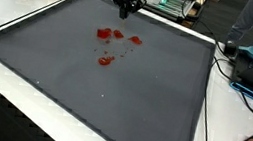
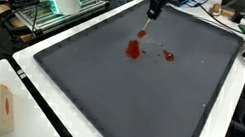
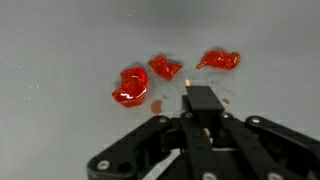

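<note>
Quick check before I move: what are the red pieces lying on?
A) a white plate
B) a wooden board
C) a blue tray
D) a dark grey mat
D: in both exterior views the red pieces lie directly on the dark grey mat covering the white table.

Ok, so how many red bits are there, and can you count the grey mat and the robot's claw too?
Red bits: 4 (counted in an exterior view; the wrist view shows only 3 of them, plus tiny specks)
Grey mat: 1
Black gripper: 1
Total: 6
</note>
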You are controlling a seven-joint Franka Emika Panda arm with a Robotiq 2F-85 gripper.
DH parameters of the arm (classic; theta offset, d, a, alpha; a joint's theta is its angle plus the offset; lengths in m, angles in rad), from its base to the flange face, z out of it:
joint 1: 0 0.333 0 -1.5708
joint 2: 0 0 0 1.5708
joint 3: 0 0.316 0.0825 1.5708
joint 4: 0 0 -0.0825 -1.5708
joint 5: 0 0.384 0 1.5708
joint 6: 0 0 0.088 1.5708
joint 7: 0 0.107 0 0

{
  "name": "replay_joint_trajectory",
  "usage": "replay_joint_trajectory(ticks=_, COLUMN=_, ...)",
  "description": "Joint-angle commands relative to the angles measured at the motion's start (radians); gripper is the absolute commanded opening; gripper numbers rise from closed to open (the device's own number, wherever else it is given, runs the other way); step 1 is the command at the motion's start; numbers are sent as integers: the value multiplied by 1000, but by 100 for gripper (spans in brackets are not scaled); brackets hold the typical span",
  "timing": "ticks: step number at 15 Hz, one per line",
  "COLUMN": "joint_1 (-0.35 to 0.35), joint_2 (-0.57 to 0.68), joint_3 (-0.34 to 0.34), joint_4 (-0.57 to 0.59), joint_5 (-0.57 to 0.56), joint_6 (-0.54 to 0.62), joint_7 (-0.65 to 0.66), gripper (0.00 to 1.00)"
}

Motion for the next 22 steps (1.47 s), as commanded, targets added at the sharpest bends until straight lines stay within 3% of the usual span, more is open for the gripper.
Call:
replay_joint_trajectory(ticks=1, joint_1=-25, joint_2=-93, joint_3=16, joint_4=-92, joint_5=61, joint_6=54, joint_7=-103, gripper=3)
replay_joint_trajectory(ticks=12, joint_1=-35, joint_2=-211, joint_3=15, joint_4=-175, joint_5=182, joint_6=118, joint_7=-277, gripper=3)
replay_joint_trajectory(ticks=13, joint_1=-29, joint_2=-171, joint_3=16, joint_4=-124, joint_5=147, joint_6=84, joint_7=-238, gripper=12)
replay_joint_trajectory(ticks=22, joint_1=-30, joint_2=-183, joint_3=16, joint_4=-136, joint_5=153, joint_6=93, joint_7=-251, gripper=12)
